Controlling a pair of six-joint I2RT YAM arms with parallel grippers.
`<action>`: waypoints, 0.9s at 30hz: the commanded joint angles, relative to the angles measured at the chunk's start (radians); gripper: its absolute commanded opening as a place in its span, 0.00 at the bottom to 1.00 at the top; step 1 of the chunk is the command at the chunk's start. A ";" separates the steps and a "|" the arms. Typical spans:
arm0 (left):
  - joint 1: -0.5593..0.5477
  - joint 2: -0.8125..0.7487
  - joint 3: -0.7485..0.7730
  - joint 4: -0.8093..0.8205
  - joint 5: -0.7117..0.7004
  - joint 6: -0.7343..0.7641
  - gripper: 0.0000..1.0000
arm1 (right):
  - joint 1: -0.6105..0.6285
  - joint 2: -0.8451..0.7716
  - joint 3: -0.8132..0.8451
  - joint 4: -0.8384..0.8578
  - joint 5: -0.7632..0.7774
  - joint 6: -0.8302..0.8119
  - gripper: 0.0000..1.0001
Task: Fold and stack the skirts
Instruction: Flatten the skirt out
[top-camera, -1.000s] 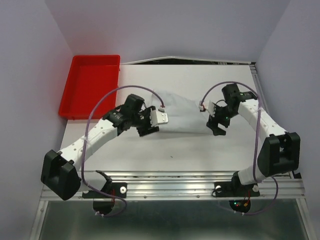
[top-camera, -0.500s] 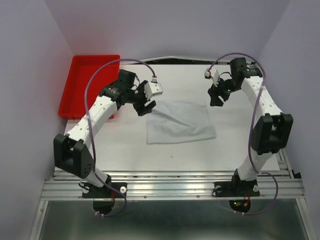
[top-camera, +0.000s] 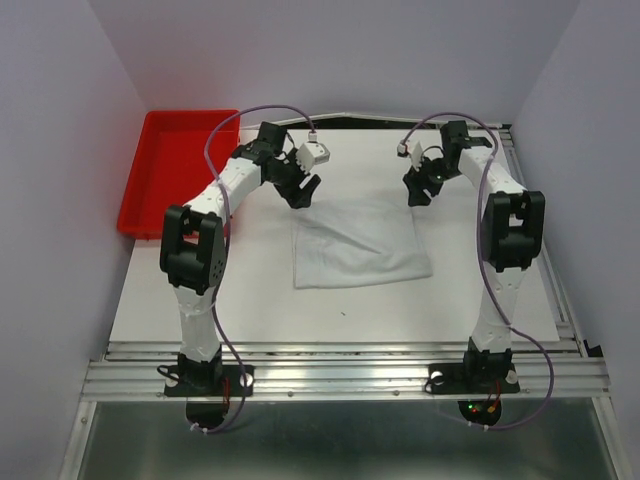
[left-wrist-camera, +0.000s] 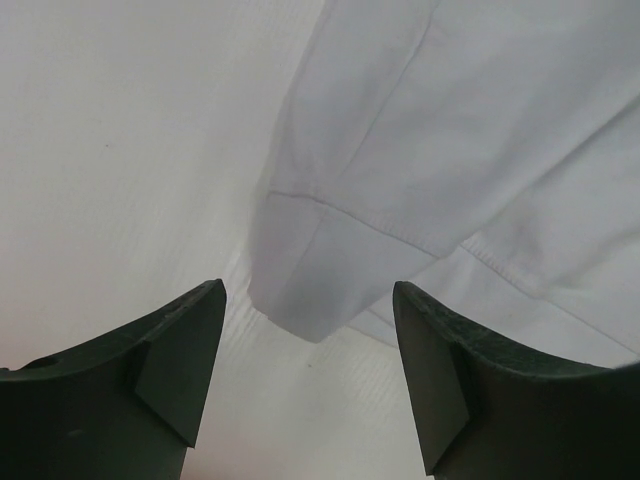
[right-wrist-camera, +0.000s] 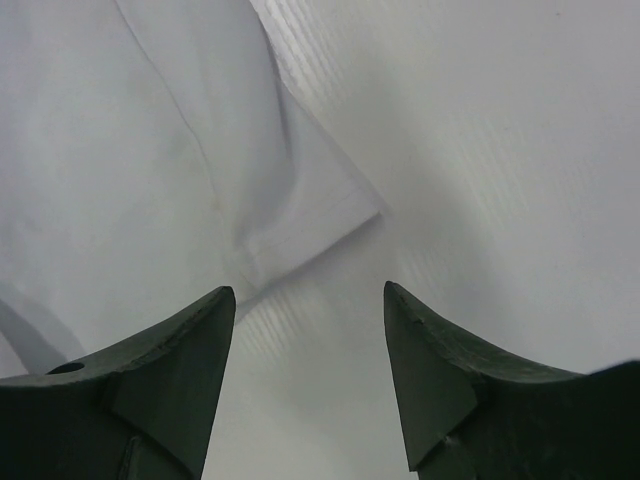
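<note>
A pale grey-white skirt (top-camera: 358, 240) lies folded flat in the middle of the white table. My left gripper (top-camera: 303, 190) is open and empty, just off the skirt's far left corner (left-wrist-camera: 300, 285), which lies between and ahead of its dark fingers (left-wrist-camera: 170, 365). My right gripper (top-camera: 416, 189) is open and empty, just off the skirt's far right corner (right-wrist-camera: 320, 215). Its fingers (right-wrist-camera: 160, 375) stand over bare table beside that corner. Neither gripper touches the cloth.
A red tray (top-camera: 178, 170) stands at the far left of the table (top-camera: 250, 300). Purple cables loop over both arms. White walls close in the back and sides. The metal rail (top-camera: 340, 375) runs along the near edge.
Both grippers have let go of the skirt and swung from the near side to the far edge. The skirt, bunched and lifted a second ago, now lies flat and folded.
</note>
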 joint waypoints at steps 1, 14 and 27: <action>0.016 -0.015 0.069 -0.001 0.017 -0.027 0.79 | 0.010 0.035 0.086 0.011 -0.022 -0.029 0.65; 0.185 -0.113 -0.138 0.132 0.203 -0.424 0.80 | -0.068 0.023 0.071 -0.007 -0.162 0.474 0.70; 0.208 -0.055 -0.252 0.374 0.348 -0.683 0.80 | -0.079 0.090 0.014 0.074 -0.320 0.692 0.64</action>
